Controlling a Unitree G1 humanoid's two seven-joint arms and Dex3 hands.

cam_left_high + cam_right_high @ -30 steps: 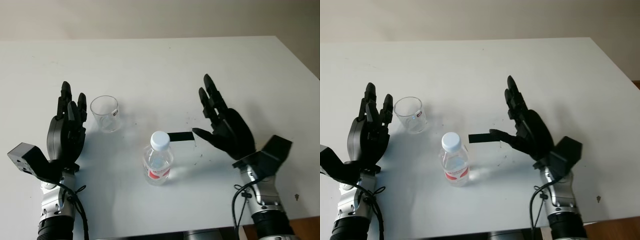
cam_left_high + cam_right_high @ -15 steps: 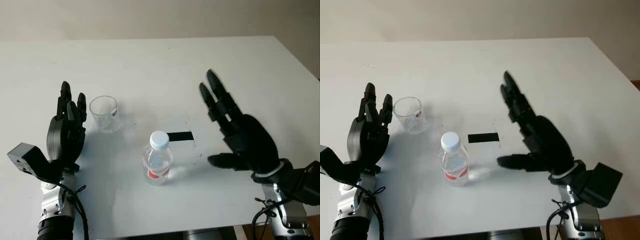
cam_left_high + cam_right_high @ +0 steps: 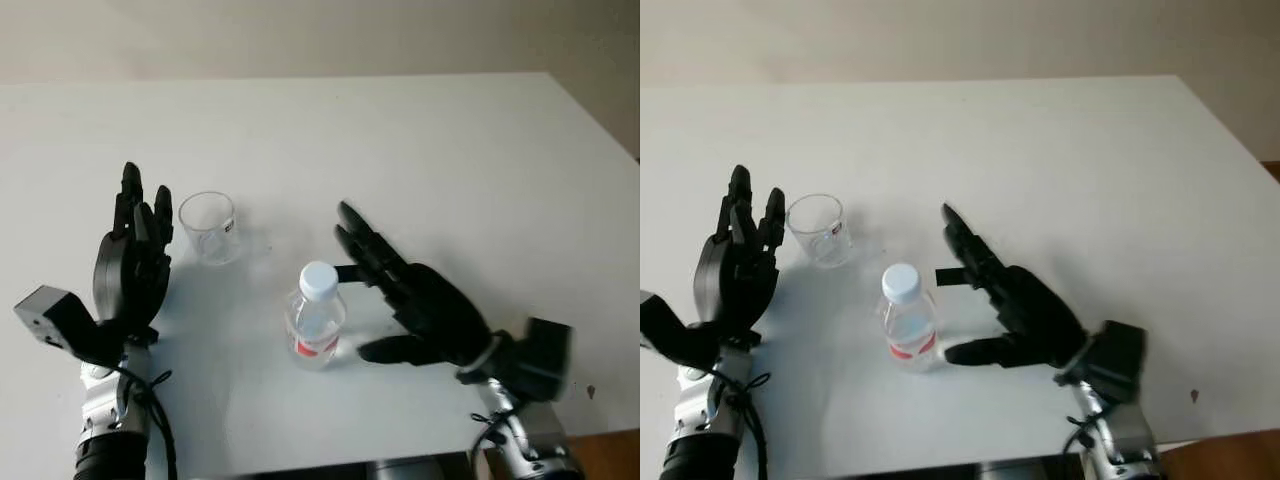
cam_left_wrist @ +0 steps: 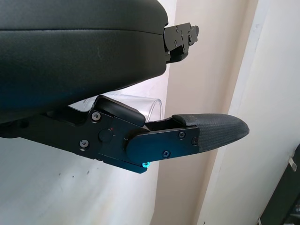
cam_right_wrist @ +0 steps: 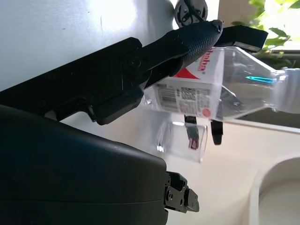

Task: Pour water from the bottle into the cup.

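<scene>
My black right hand (image 3: 425, 310) hangs open just beside the clear plastic bottle with white cap and red label (image 3: 316, 317), thumb low near its base, fingers past the cap. I judge a sideways nudge could topple the standing bottle. My left hand (image 3: 133, 262) is open, upright beside the clear empty cup (image 3: 211, 226), farther back on the white table (image 3: 420, 140).

White table (image 3: 420, 140) spanning most of the scene, with a small black tape strip (image 3: 949, 276) near its middle. Plain beige wall (image 3: 300, 35) behind. Green leafy plant (image 5: 276, 21) by a bright window.
</scene>
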